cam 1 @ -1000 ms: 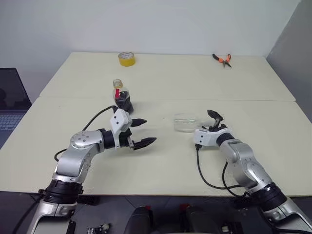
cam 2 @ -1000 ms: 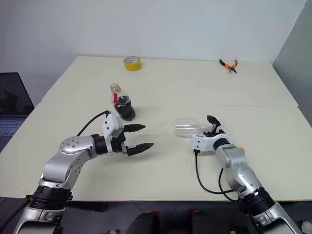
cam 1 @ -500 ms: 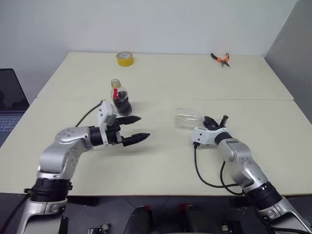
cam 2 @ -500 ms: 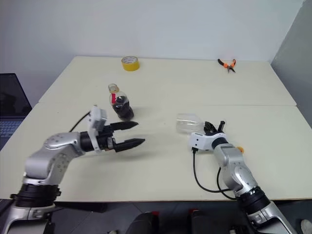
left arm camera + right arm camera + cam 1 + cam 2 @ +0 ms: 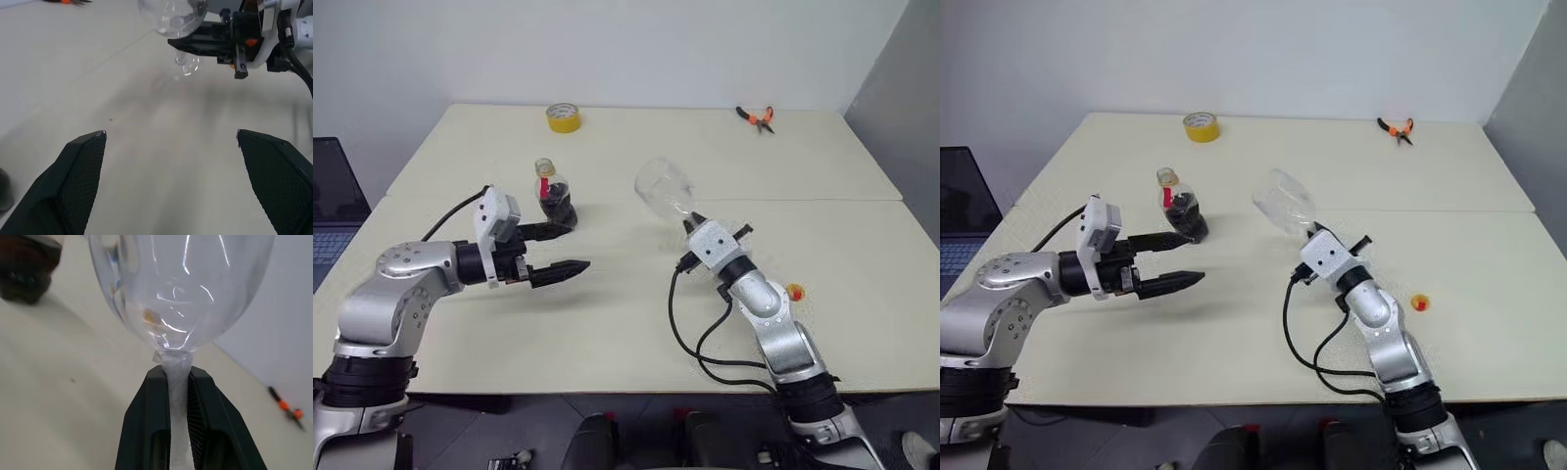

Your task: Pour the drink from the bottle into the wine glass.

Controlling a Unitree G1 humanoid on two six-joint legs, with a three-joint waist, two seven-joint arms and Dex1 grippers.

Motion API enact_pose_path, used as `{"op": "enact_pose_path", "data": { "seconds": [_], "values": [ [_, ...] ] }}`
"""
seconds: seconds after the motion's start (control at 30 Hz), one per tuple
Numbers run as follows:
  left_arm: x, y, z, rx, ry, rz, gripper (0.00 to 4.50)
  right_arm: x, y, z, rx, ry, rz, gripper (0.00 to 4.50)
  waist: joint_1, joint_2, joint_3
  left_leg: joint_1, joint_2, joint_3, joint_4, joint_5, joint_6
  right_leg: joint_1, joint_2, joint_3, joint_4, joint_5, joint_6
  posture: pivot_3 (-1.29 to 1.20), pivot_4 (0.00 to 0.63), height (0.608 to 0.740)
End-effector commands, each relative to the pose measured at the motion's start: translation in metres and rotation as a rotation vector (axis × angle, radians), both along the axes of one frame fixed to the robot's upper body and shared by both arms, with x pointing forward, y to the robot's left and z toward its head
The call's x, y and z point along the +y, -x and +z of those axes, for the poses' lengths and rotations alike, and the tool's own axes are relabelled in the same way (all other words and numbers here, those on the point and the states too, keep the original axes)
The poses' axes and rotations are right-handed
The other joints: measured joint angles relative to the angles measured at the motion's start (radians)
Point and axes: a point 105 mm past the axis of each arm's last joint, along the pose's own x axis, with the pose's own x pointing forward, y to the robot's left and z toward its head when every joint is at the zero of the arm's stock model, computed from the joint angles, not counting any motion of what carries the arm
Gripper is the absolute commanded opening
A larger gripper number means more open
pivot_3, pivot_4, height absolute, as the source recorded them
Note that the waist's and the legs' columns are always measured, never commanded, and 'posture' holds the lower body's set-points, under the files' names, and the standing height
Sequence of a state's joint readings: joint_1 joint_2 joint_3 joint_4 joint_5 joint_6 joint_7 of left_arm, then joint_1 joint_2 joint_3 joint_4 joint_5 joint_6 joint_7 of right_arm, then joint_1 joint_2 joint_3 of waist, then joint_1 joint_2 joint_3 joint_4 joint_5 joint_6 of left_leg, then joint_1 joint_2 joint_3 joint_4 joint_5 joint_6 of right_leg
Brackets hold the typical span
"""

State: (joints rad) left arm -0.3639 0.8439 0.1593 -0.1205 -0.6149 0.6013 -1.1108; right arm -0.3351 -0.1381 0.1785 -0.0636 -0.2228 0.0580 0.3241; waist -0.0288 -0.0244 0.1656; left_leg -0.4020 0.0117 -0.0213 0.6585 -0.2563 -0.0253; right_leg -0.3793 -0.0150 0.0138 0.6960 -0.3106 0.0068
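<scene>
The bottle (image 5: 554, 195) stands upright left of the table's middle, with a red neck label, an uncapped mouth and the dark drink (image 5: 558, 209) in its lower body. My left gripper (image 5: 576, 247) hovers open just in front of it, its fingers (image 5: 83, 166) spread wide with nothing between them. My right gripper (image 5: 175, 377) is shut on the stem of the wine glass (image 5: 664, 188). The glass is held above the table, tilted, with its empty bowl pointing up and to the left. The glass bowl (image 5: 173, 17) also appears in the left wrist view.
A yellow tape roll (image 5: 564, 117) and orange pliers (image 5: 757, 117) lie at the table's far edge. A small yellow and red cap-like piece (image 5: 794, 292) rests on the table right of my right arm. A laptop (image 5: 333, 211) sits beyond the left edge.
The right gripper shut on the stem of the glass, which lay on its side, then lifted it and swung it left. The left arm drew up and to the left, staying open.
</scene>
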Motion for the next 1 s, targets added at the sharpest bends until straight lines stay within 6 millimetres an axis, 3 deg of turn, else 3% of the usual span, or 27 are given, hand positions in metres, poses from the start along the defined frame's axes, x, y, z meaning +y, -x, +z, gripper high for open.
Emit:
{"op": "enact_pose_path", "data": {
  "seconds": [0.03,0.17,0.43,0.7,0.97,1.0],
  "values": [
    [-0.001,0.007,0.02,-0.047,0.017,-0.032,4.5,0.017,0.002,0.011,0.024,-0.226,0.154,0.19,-0.002,0.0,0.001,0.0,0.0,0.0,0.0,0.0,0.0,0.0,0.0,0.0,0.0,0.0,0.0,0.0,0.15,0.74],
    [-0.001,0.007,0.031,-0.056,0.049,-0.031,4.5,0.034,0.0,0.001,0.079,-0.345,0.248,0.19,-0.003,0.001,0.002,0.0,0.0,0.0,0.0,0.0,0.0,0.0,0.0,0.0,0.0,0.0,0.0,0.0,0.15,0.74],
    [-0.003,0.012,0.037,-0.064,0.054,-0.038,4.5,0.05,-0.011,-0.009,0.087,-0.365,0.294,0.19,-0.003,0.001,0.002,0.0,0.0,0.0,0.0,0.0,0.0,-0.001,0.0,0.0,0.0,0.0,0.0,0.0,0.15,0.74],
    [0.004,0.013,0.037,-0.057,0.061,-0.037,4.5,0.049,-0.004,-0.032,0.146,-0.313,0.332,0.19,-0.003,0.001,0.002,0.0,0.0,0.0,0.0,0.0,0.0,-0.001,0.0,0.0,0.0,0.0,0.0,0.0,0.15,0.74],
    [0.006,0.012,0.037,-0.053,0.068,-0.049,4.5,0.043,-0.003,-0.041,0.181,-0.309,0.326,0.19,-0.003,0.001,0.002,0.0,0.0,0.0,0.0,0.0,0.0,-0.001,0.0,0.0,0.0,0.0,0.0,0.0,0.15,0.74],
    [0.006,0.011,0.037,-0.053,0.067,-0.05,4.5,0.042,-0.003,-0.041,0.182,-0.31,0.325,0.91,-0.003,0.001,0.002,0.0,0.0,0.0,0.0,0.0,0.0,-0.001,0.0,0.0,0.0,0.0,0.0,0.0,0.15,0.74]
  ]
}}
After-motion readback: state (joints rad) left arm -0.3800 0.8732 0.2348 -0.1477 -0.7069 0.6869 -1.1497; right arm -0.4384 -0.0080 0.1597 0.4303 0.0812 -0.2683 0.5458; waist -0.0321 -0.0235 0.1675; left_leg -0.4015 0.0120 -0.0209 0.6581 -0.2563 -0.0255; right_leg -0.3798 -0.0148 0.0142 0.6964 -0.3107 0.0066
